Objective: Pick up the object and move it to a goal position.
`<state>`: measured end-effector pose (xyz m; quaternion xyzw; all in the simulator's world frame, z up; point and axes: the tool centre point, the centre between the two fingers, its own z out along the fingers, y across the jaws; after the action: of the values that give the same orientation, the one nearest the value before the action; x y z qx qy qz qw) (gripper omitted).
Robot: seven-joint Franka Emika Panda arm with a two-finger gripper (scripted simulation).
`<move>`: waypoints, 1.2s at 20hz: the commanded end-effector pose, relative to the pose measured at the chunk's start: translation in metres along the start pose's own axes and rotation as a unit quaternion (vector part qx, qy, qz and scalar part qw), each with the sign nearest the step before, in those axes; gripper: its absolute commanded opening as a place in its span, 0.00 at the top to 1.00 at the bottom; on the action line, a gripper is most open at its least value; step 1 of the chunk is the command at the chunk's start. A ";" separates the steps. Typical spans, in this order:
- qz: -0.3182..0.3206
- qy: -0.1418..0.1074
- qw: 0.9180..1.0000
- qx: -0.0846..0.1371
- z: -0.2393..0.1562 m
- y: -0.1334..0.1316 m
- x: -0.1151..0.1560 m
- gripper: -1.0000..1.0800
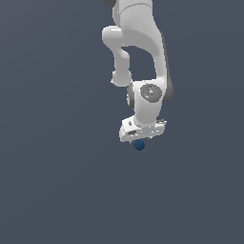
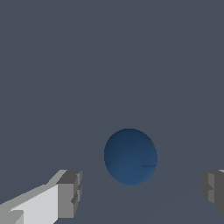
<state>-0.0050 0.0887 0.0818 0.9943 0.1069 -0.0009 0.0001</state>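
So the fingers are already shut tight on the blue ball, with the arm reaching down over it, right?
Not quite. The wrist view shows the fingers spread wide, with open space on both sides of the blue ball, so nothing is gripped yet. The rest holds: in the exterior view the arm reaches down, with the gripper just over the ball.

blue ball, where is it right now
In the exterior view the ball sits just below the gripper, near the frame's centre. The wrist view shows it between the two open fingers, touching neither.
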 end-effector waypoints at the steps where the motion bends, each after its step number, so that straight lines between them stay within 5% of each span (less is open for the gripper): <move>1: 0.000 0.000 1.000 0.000 0.003 0.000 0.000 0.04; 16: -0.001 0.001 1.000 0.000 0.051 -0.001 0.000 0.04; 17: -0.001 0.001 1.000 0.000 0.051 -0.001 0.000 1.00; 24: -0.001 0.001 1.000 0.000 0.051 -0.001 0.000 1.00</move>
<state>-0.0049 0.0893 0.0315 0.9942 0.1077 0.0000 0.0000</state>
